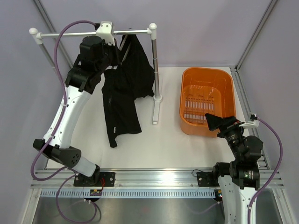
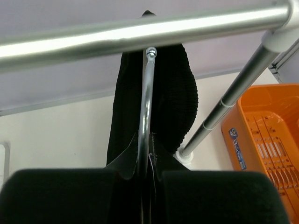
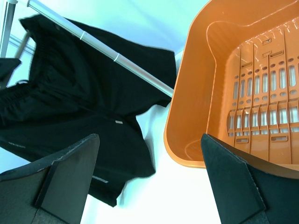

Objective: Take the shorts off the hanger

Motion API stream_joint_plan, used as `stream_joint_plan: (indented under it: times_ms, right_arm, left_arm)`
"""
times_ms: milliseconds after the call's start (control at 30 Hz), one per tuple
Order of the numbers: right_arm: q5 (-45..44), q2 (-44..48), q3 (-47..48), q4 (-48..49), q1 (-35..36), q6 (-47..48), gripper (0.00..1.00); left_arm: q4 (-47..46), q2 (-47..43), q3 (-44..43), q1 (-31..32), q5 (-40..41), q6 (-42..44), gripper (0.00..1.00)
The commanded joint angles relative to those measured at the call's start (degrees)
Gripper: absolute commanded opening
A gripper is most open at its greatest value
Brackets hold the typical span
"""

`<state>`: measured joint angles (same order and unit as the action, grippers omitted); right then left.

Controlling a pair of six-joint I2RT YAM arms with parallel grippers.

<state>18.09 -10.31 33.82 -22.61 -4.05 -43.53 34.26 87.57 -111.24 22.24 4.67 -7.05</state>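
– While you hold the arms there, where are the shorts for you?
– I see the shorts (image 1: 126, 93) hanging black under the rail (image 1: 84, 34) at the back left, just beside its right post. Their lower end trails onto the worktop (image 1: 163, 140).
– And your left hand?
– My left hand (image 2: 145, 172) is raised close under the rail and clamped on the hanger (image 2: 145, 102). The thin wire runs up from between the fingers to the hook, with black cloth behind it.
– Does the hook sit on the rail?
– I cannot tell; from my wrist camera its tip only meets the rail's lower edge.
– The right side?
– My right hand (image 3: 149, 137) hangs at the near right, fingers spread wide, by the near end of the orange tub (image 3: 243, 70). I see the shorts well apart from it, off to the left, with a small white mark on the cloth.
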Motion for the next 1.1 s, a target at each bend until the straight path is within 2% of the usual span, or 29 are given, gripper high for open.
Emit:
stream_joint_plan:
  times_ms: [0,300,433,533,667,800,900,1000,1067]
  right_arm:
    - [0.6,-0.6,0.9,0.6,0.4,1.1,0.99]
    - [1.9,-4.1,0.1,1.3,0.4,2.2,0.99]
    - [7.7,-6.2,-0.3,4.4,0.4,2.5,0.96]
    - [11.0,-9.6,2.3,3.2,0.4,4.4,0.92]
    - [11.3,-12.2,5.3,-0.9,0.5,7.4,0.92]
    - [13.7,-13.9,6.2,-0.5,0.7,7.2,0.9]
    - [13.3,-16.3,6.4,1.2,2.8,6.7,0.9]
    - [7.4,-21.1,8.2,2.7,10.5,7.2,0.9]
    - [3.1,-26.7,10.3,3.7,19.3,7.7,0.88]
  left_arm:
    - [-3.9,-4.7,3.9,0.8,-1.4,-1.5,0.0]
    - [-3.3,-15.7,16.6,3.2,-1.9,-2.3,0.0]
    - [-2.9,-20.9,25.2,5.0,-3.7,-2.7,0.0]
    - [-2.5,-24.8,29.1,8.1,-3.2,-2.7,0.0]
    - [-0.6,-28.2,35.4,14.1,-0.8,-2.5,0.0]
    - [1.1,-31.4,40.0,18.4,2.2,-2.3,0.0]
    - [2.2,-34.0,42.9,19.8,2.3,-2.0,0.0]
    - [2.4,-36.3,45.7,19.9,2.0,-1.3,0.0]
    - [2.8,-37.0,46.6,20.0,2.3,-0.8,0.0]
